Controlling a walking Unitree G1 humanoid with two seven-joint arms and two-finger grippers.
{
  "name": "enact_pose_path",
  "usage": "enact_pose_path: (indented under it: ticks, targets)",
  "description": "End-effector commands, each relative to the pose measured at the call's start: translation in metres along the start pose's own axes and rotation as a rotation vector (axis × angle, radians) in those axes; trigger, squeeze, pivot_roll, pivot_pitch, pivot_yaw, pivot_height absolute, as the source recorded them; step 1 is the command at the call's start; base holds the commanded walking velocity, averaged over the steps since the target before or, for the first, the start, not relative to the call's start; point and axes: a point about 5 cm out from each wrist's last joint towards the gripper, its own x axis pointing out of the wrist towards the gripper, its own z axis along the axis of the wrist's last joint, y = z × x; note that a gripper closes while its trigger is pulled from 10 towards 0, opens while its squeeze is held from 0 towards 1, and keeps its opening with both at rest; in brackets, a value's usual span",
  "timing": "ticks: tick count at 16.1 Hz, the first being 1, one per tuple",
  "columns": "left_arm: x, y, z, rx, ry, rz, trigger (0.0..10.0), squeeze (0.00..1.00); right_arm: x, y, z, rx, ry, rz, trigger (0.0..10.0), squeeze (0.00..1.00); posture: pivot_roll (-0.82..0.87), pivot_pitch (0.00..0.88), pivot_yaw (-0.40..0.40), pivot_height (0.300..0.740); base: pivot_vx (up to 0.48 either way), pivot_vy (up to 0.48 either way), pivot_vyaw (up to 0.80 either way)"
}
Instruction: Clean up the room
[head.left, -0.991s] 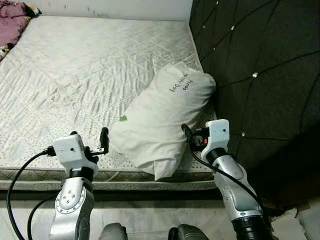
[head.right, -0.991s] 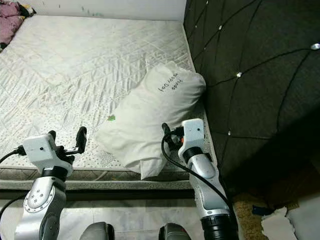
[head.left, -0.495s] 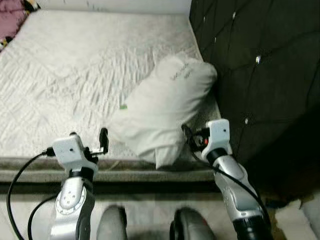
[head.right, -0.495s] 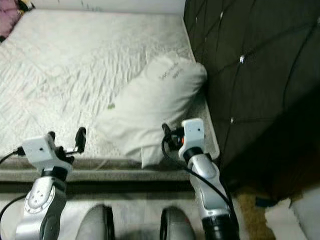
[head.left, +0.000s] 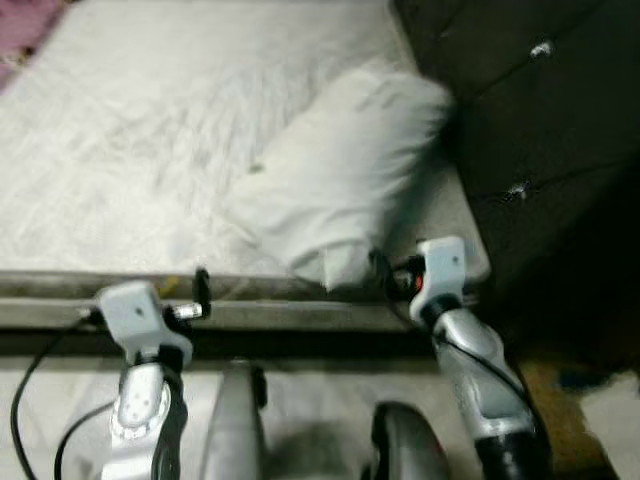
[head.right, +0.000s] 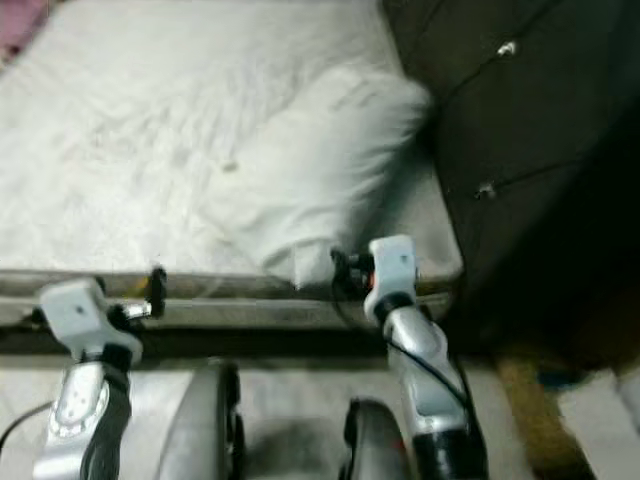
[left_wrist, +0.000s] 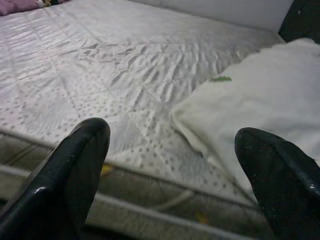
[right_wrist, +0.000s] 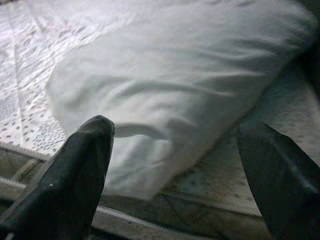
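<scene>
A white pillow (head.left: 340, 170) lies askew on the pale quilted mattress (head.left: 130, 130), its far end against the dark headboard. My left gripper (head.left: 198, 295) hangs open at the mattress's front edge, left of the pillow's near corner, holding nothing. My right gripper (head.left: 385, 272) is open too, just before the pillow's near end. The left wrist view shows the pillow (left_wrist: 265, 115) ahead beyond one finger; in the right wrist view the pillow (right_wrist: 190, 90) lies straight ahead between both fingers. The head views are blurred.
The dark tufted headboard (head.left: 540, 110) rises on the right side of the bed. A pink cloth (head.left: 20, 25) lies at the far left corner of the mattress. Pale floor and my own legs (head.left: 235, 430) are below the bed edge.
The whole picture has shifted and blurred: the camera has drawn back and tipped down, so the bed's front edge sits higher. Both grippers now hang at that edge, still open.
</scene>
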Motion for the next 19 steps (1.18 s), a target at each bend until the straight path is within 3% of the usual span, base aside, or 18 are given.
enact_pose_path:
  ticks: [1, 14, 19]
  targets:
    - [0.0023, -0.0027, 0.0071, 0.013, -0.031, -0.02, 10.0, 0.0, 0.0008, 0.0009, 0.0034, 0.0, -0.011, 0.006, 10.0, 0.0, 0.05, 0.132, -0.032, 0.625, 0.0, 0.0, 0.0]
    - [0.002, -0.0058, 0.0065, 0.005, -0.029, -0.047, 10.0, 0.0, 0.0014, 0.0047, 0.0044, -0.004, -0.019, 0.044, 10.0, 0.0, 0.05, 0.133, -0.029, 0.625, 0.37, 0.0, 0.0]
    - [0.0039, -0.0081, 0.0049, 0.007, -0.023, -0.029, 10.0, 0.0, 0.0013, 0.0078, 0.0051, -0.02, -0.027, 0.075, 10.0, 0.0, 0.05, 0.136, -0.029, 0.625, 0.0, 0.0, 0.16]
